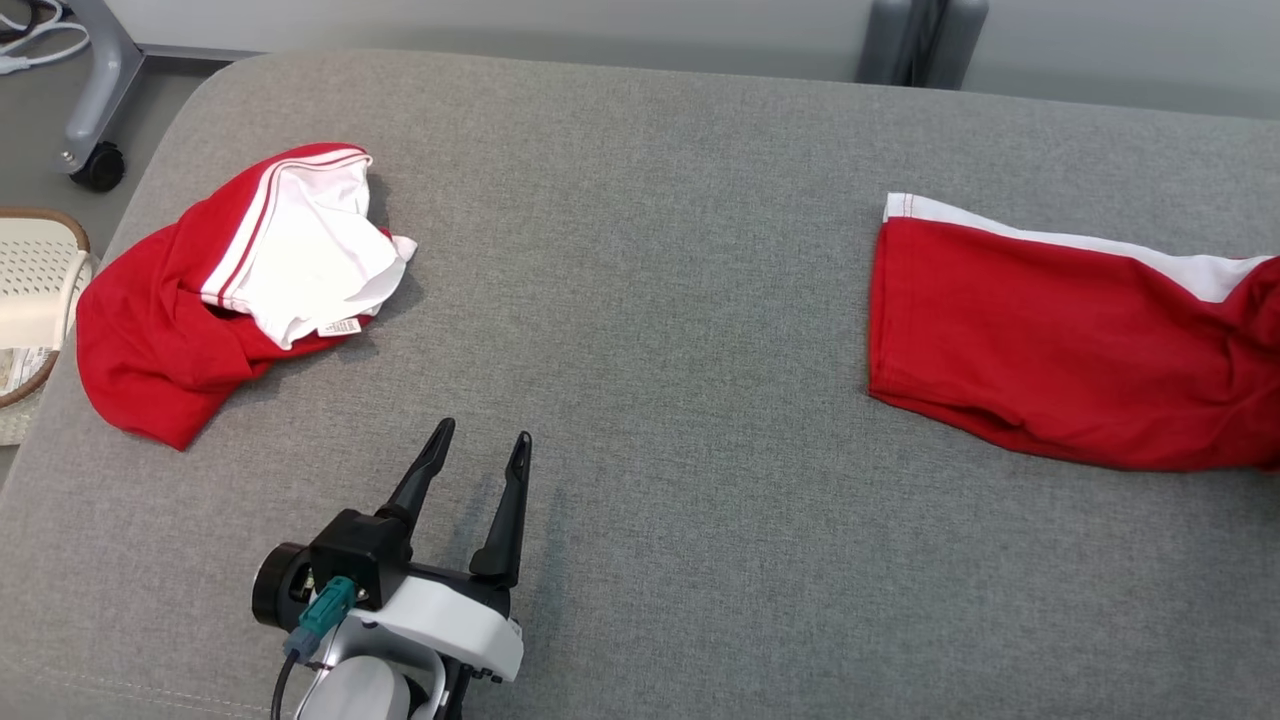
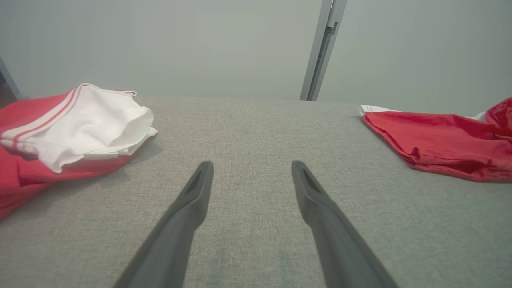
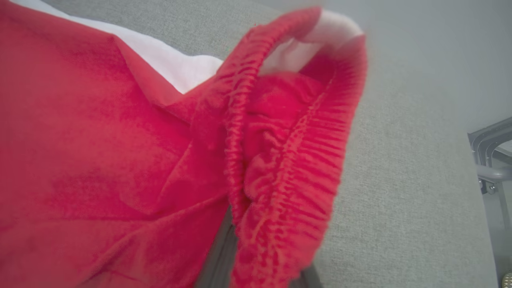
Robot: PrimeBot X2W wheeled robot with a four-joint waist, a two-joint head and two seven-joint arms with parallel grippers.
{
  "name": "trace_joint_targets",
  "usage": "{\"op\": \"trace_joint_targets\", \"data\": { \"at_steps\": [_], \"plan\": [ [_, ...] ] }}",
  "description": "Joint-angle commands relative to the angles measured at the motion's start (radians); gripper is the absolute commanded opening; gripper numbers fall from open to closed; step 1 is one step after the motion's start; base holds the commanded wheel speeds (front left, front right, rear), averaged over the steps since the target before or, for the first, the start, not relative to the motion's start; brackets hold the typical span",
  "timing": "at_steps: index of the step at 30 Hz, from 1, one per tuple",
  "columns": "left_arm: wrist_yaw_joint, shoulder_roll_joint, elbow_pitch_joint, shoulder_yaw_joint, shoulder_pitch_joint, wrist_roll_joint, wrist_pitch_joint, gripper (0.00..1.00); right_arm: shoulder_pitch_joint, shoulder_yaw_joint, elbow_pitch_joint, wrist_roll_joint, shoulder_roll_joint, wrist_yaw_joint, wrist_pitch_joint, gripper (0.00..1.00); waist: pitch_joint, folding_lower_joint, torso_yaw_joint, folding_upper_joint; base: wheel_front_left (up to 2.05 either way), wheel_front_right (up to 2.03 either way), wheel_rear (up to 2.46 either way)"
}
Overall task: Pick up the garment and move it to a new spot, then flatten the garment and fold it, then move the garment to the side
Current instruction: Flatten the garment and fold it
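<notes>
Left tool [image 1: 483,435] [image 2: 252,166] released, fingers spread, nothing between them, hovering low over bare grey fabric at lower left of the head view. Right tool [image 3: 256,240] clenched on the red garment [image 1: 1040,350] [image 3: 120,152]: the elastic waistband bunches over its dark fingers [image 3: 220,260], which are mostly hidden by cloth.

Red garment lies at the right edge of the head view, the red panel fairly flat with a white stripe along its upper edge, and runs out of frame on the right. Second garment [image 1: 230,290] [image 2: 72,128], red and white, sits crumpled at upper left, well apart from the first, white lining turned outward, small label showing.

Table [image 1: 650,300] has a grey woven fabric top, padded look, rounded corner at upper left, seam line near the lower left edge. Wide bare stretch between the two garments.

Room: pale plain wall [image 2: 200,40] behind. Grey metal post [image 2: 324,48] stands at the table's far edge. Grey floor [image 1: 40,130] at upper left with a metal frame leg on a black caster [image 1: 98,165]. White perforated basket [image 1: 30,290] with a brown rim at left edge, just beside the table.
</notes>
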Motion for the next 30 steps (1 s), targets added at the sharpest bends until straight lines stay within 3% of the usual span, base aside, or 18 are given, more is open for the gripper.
{"op": "trace_joint_targets", "data": {
  "at_steps": [1,9,30],
  "plan": [
    [-0.006,0.004,-0.001,0.000,-0.018,0.005,-0.001,1.00,-0.014,0.008,0.014,-0.010,0.004,0.000,-0.010,0.00,0.004,0.0000,0.002,0.0000,0.00,0.00,0.00],
    [0.001,0.004,0.006,-0.009,-0.021,-0.002,-0.001,1.00,-0.057,0.013,0.066,0.009,0.054,0.000,-0.031,0.00,0.007,0.0000,0.005,0.0000,0.00,0.00,0.00],
    [0.022,0.004,0.032,-0.036,-0.003,-0.044,-0.001,1.00,-0.097,0.051,-0.062,0.137,0.119,0.000,0.024,0.00,-0.049,0.0000,0.009,0.0000,0.00,0.00,0.00]
  ]
}}
